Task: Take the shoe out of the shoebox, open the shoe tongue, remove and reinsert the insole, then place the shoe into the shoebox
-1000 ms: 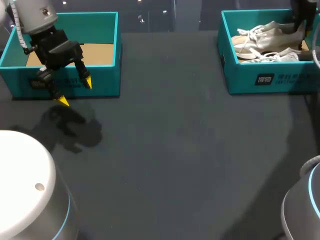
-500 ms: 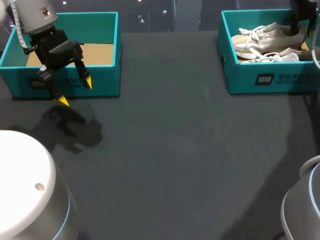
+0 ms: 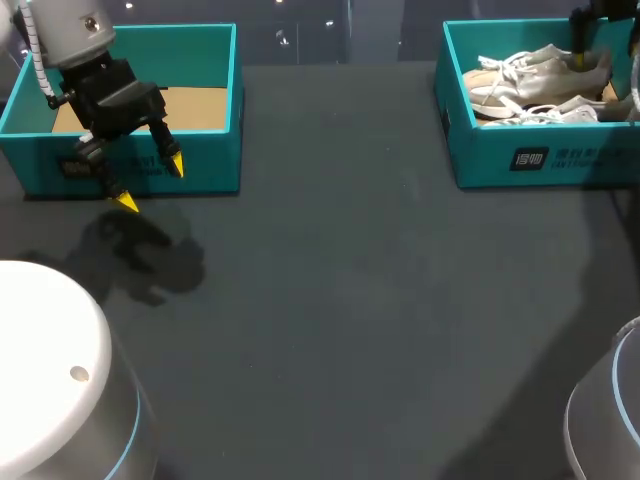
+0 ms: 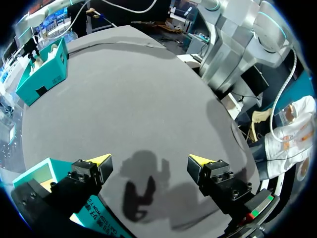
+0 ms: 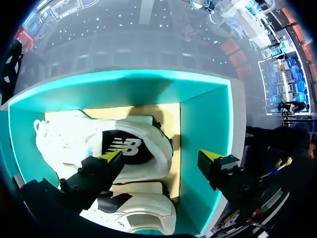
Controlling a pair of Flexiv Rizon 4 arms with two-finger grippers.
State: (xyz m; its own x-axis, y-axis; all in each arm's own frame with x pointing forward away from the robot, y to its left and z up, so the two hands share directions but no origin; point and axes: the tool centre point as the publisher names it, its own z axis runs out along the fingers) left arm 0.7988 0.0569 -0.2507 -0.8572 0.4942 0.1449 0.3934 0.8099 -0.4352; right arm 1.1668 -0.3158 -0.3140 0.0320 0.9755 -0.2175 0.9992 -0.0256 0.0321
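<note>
In the shoebox (image 3: 520,160) at the frame's upper right, the rear shoe (image 3: 535,70) of 2 lies lengthwise left-to-right, beneath the right end effector (image 5: 161,155), fingers apart. The left end effector (image 3: 150,184), likewise apart, is well away.

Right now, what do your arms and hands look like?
My arms are smooth silver-white tubes with blue rings. My left arm has a curly white cable. My left hand and right hand are black and blocky, each with two pointy yellow fingertips.
</note>
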